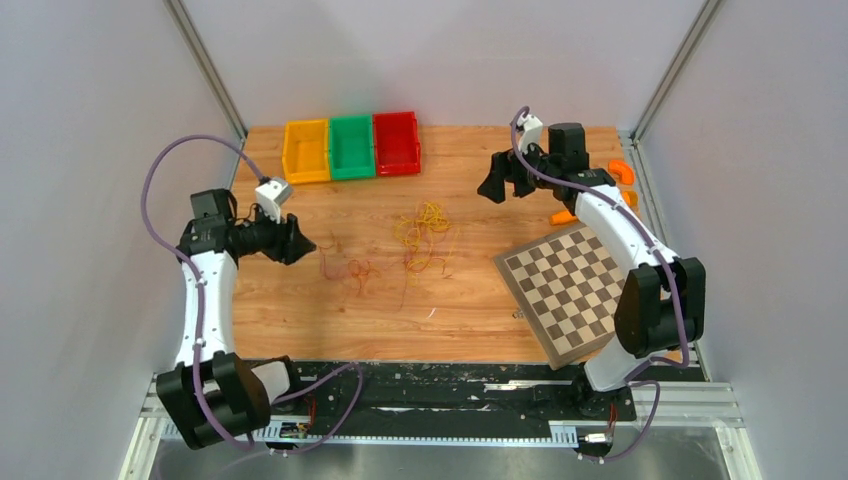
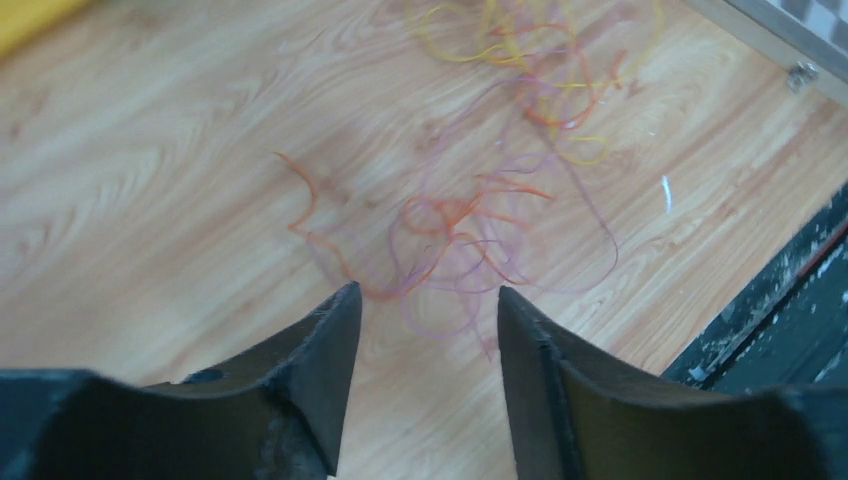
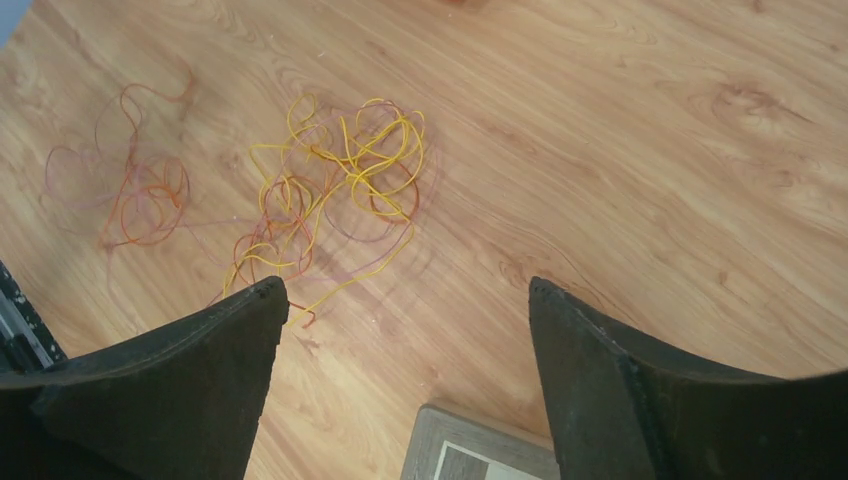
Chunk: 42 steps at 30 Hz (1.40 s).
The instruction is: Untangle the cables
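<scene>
The cables lie on the wooden table in two loose tangles. A yellow and orange tangle (image 1: pixel 424 238) is mid-table; it also shows in the right wrist view (image 3: pixel 335 180). A red and orange tangle (image 1: pixel 350 272) lies to its left; it also shows in the left wrist view (image 2: pixel 450 230). My left gripper (image 1: pixel 303 243) is open and empty, raised to the left of the red tangle, with nothing between its fingers (image 2: pixel 330 350). My right gripper (image 1: pixel 492 187) is open and empty, raised to the right of and beyond the yellow tangle.
Yellow (image 1: pixel 306 150), green (image 1: pixel 351 146) and red (image 1: pixel 396 142) bins stand in a row at the back. A checkerboard (image 1: pixel 568 290) lies at the right; its corner shows in the right wrist view (image 3: pixel 480 450). Orange pieces (image 1: pixel 622 172) lie at the far right edge.
</scene>
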Available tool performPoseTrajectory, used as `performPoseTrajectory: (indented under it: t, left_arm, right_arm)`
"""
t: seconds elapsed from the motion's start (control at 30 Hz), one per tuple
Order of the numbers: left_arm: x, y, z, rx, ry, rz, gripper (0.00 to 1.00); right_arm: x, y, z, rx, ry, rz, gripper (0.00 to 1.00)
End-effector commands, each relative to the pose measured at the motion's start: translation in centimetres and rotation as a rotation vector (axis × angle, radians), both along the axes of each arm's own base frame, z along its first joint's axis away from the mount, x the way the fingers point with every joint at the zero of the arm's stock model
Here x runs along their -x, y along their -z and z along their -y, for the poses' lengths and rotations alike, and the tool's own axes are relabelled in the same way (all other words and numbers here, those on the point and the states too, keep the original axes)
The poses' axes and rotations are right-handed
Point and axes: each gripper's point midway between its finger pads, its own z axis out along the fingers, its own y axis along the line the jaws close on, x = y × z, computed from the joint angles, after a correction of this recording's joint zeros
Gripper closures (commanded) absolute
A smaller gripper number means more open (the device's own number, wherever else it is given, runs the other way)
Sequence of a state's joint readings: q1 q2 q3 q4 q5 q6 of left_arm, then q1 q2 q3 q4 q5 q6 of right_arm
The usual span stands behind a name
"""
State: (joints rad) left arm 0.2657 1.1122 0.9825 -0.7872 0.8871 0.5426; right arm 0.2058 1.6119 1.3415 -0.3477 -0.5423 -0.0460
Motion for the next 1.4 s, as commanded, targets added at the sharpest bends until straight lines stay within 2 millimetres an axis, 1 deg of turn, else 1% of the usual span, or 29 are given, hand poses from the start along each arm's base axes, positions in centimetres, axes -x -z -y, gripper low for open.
performPoseTrajectory:
  t: [0.0,0.03,0.1,0.17,0.27,0.3,0.33,0.37,0.4,0.43,0.47,0.53,0.57,0.63,0.77,0.87,0.9,0.93,0.97,1.0,1.03,1.07,1.1,1.17,1.2,1.27,1.3,1.33,1.37]
  left_arm:
    - [-1.0,0.9,-4.8,-0.037,-0.206,-0.075,0.34]
    - [-1.2,1.3,-5.5,-0.054,-0.223,-0.087,0.28]
    - [-0.7,1.9,-5.9,-0.099,-0.184,-0.103,0.23]
    - [-0.2,2.8,-5.7,-0.109,-0.140,-0.129,0.20]
    - [-0.2,4.4,-5.7,-0.119,-0.118,-0.178,0.19]
    - [-0.5,5.3,-5.5,-0.117,-0.114,-0.208,0.19]
    - [-1.3,6.1,-6.1,-0.113,-0.163,-0.249,0.20]
    - [-1.8,6.5,-6.2,-0.104,-0.190,-0.276,0.21]
    - [-2.8,7.1,-6.5,-0.062,-0.251,-0.339,0.24]
    - [-3.3,7.1,-6.4,-0.033,-0.271,-0.371,0.25]
    - [-4.1,7.0,-6.1,0.036,-0.300,-0.426,0.26]
    - [-5.0,6.7,-5.2,0.116,-0.320,-0.457,0.24]
    - [-5.3,6.6,-4.7,0.143,-0.315,-0.455,0.24]
    - [-5.2,6.8,-3.6,0.140,-0.269,-0.446,0.24]
    - [-5.1,6.7,-0.8,0.113,-0.134,-0.399,0.23]
    - [-5.0,6.6,1.5,0.082,-0.021,-0.354,0.19]
    - [-5.1,6.6,1.9,0.066,0.011,-0.331,0.17]
    - [-5.0,6.7,2.7,0.050,0.044,-0.322,0.14]
    - [-5.1,6.9,2.8,0.015,0.066,-0.305,0.10]
    - [-5.0,7.2,3.5,-0.007,0.098,-0.298,0.08]
    - [-5.2,7.7,3.4,-0.050,0.110,-0.284,0.06]
    - [-5.1,8.0,4.1,-0.076,0.138,-0.278,0.05]
    - [-5.2,8.6,4.0,-0.115,0.150,-0.275,0.05]
    - [-5.0,9.4,5.1,-0.170,0.200,-0.268,0.08]
    - [-5.0,9.6,5.2,-0.185,0.208,-0.266,0.10]
    - [-5.2,9.9,5.3,-0.233,0.223,-0.257,0.16]
    - [-5.2,9.9,5.5,-0.242,0.229,-0.254,0.27]
    - [-5.4,9.5,5.4,-0.249,0.224,-0.249,0.34]
    - [-5.5,9.0,5.4,-0.251,0.220,-0.239,0.51]
  right_arm:
    - [0.6,-2.8,-1.7,0.001,-0.124,0.096,0.08]
    - [0.9,-2.6,-2.0,0.002,-0.141,0.091,0.07]
    - [1.5,-2.1,-2.8,-0.004,-0.185,0.073,0.07]
    - [2.2,-1.7,-3.5,-0.009,-0.225,0.062,0.07]
    - [3.0,-1.0,-4.6,-0.012,-0.271,0.046,0.07]
    - [3.3,-0.8,-4.9,-0.011,-0.284,0.040,0.07]
    - [3.5,-0.6,-5.3,-0.011,-0.295,0.037,0.07]
    - [3.6,-0.2,-5.6,-0.008,-0.305,0.031,0.07]
    - [3.8,0.0,-6.0,-0.006,-0.317,0.029,0.07]
    - [3.9,0.2,-6.3,-0.002,-0.328,0.030,0.08]
    - [4.0,0.4,-6.6,0.003,-0.338,0.030,0.08]
    - [4.2,0.6,-7.3,0.012,-0.360,0.038,0.09]
    - [4.3,0.8,-7.8,0.013,-0.375,0.038,0.09]
    - [4.5,0.9,-8.5,0.012,-0.394,0.037,0.10]
    - [5.1,1.3,-9.7,0.007,-0.428,0.023,0.11]
    - [5.2,1.5,-10.2,0.003,-0.442,0.015,0.11]
    - [5.2,1.4,-10.4,0.000,-0.444,0.015,0.11]
    - [5.2,1.4,-10.5,-0.003,-0.446,0.014,0.11]
    - [5.1,1.3,-10.6,-0.006,-0.447,0.014,0.11]
    - [5.1,1.2,-10.8,-0.009,-0.448,0.014,0.11]
    - [5.0,1.1,-10.8,-0.011,-0.448,0.014,0.11]
    - [5.0,1.0,-10.9,-0.013,-0.449,0.016,0.11]
    - [4.9,0.8,-11.0,-0.013,-0.450,0.019,0.11]
    - [4.7,0.7,-11.1,-0.012,-0.448,0.024,0.11]
    - [4.6,0.5,-11.2,-0.013,-0.447,0.027,0.11]
    - [4.3,0.1,-11.2,-0.013,-0.444,0.039,0.11]
    - [4.2,-0.1,-11.2,-0.011,-0.441,0.046,0.12]
    - [4.1,-0.3,-11.2,-0.010,-0.436,0.053,0.12]
    - [3.9,-0.5,-11.2,-0.008,-0.433,0.059,0.12]
